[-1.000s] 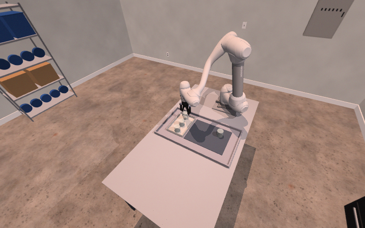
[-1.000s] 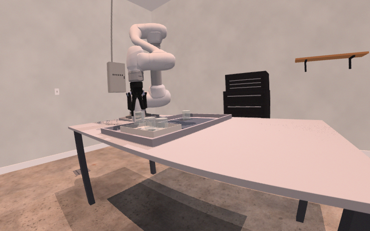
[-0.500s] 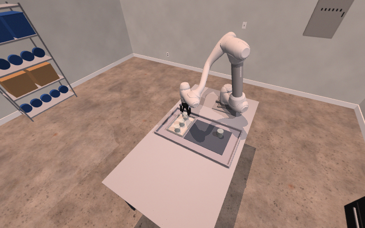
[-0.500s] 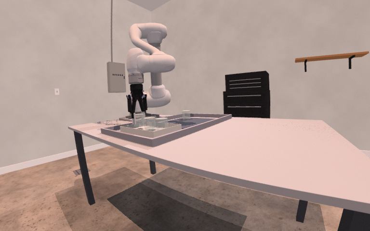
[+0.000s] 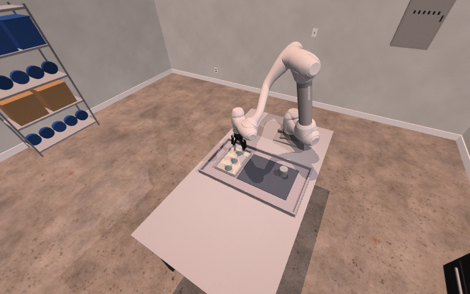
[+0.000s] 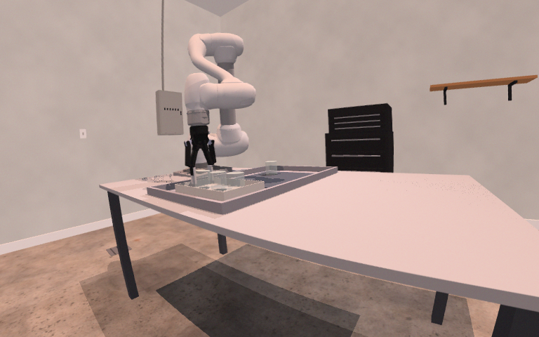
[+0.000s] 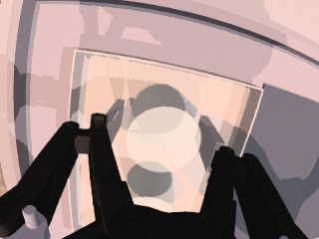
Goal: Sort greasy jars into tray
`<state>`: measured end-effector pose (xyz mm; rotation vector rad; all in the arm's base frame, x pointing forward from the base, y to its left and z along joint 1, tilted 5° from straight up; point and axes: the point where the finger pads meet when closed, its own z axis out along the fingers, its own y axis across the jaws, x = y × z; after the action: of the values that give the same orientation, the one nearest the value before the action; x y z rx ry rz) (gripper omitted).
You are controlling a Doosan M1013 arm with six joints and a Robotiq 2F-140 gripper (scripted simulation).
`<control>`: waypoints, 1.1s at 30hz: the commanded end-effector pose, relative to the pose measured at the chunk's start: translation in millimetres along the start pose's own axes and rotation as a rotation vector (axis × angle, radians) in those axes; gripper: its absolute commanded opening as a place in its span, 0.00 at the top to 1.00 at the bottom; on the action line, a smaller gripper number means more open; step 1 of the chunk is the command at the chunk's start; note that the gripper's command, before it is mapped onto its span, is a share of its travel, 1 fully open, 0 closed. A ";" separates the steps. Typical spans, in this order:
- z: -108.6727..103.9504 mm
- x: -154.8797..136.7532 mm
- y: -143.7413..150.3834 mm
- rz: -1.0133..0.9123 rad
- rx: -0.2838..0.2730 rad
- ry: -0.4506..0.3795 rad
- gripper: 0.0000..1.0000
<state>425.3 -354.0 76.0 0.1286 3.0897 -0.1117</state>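
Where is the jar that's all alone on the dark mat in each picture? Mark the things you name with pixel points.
Top: the lone jar (image 5: 283, 171) (image 6: 271, 167) is right of centre, near the mat's right end.
Exterior: it's about the middle, behind the tray.
Wrist: it's not in this picture.
Shared landmark: the pale tray (image 5: 225, 172) (image 6: 242, 191) (image 7: 169, 68) shows in all three.

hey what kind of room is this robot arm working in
Probably a workshop or lab: a black metal tool chest with drawers, a grey metal breaker panel on the wall and tall metal storage shelving suggest it.
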 end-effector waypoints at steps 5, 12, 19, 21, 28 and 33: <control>3.3 2.2 0.0 0.001 0.001 0.000 0.00; 3.3 2.2 0.0 0.001 0.001 0.000 0.00; -4.5 2.2 0.1 0.001 0.001 0.000 0.00; -12.2 2.2 0.1 0.001 0.001 0.000 0.00; -31.6 2.2 0.1 0.001 0.001 0.000 0.00; -51.0 2.2 0.1 0.001 0.001 0.000 0.00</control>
<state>420.1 -350.0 114.1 0.1318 3.0898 -0.1147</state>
